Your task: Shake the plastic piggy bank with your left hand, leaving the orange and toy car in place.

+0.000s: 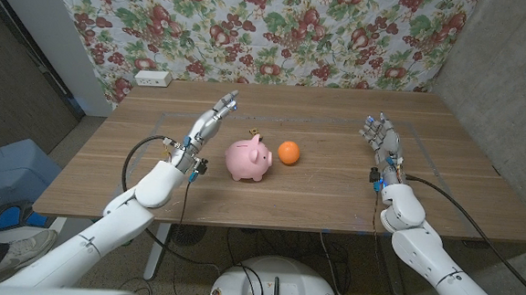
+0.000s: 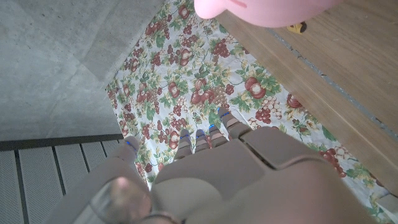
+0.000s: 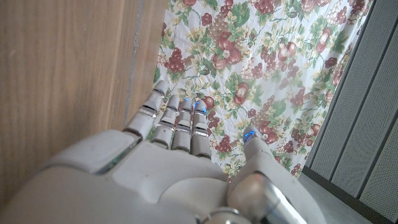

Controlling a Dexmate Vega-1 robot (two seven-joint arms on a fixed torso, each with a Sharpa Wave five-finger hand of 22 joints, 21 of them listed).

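1. The left hand is raised above the wooden table, its fingers stretched out and slightly apart, holding nothing. In the left wrist view the same hand shows from behind, fingertips spread and pointing toward the floral cloth.
2. The pink plastic piggy bank stands upright on the table just beside the left hand, off to the side of its fingers and clear of them. Its rounded body appears beyond the fingertips in the left wrist view.
3. The orange sits just beside the piggy bank, on the side away from the left hand's fingers, not touching it.
4. A small yellow object, too little of it visible to identify, lies on the table by the piggy bank.
5. The right hand is well apart from the piggy bank and orange, fingers partly bent, close together, holding nothing.
6. A white power strip lies at the table's far edge, beyond the left fingertips.
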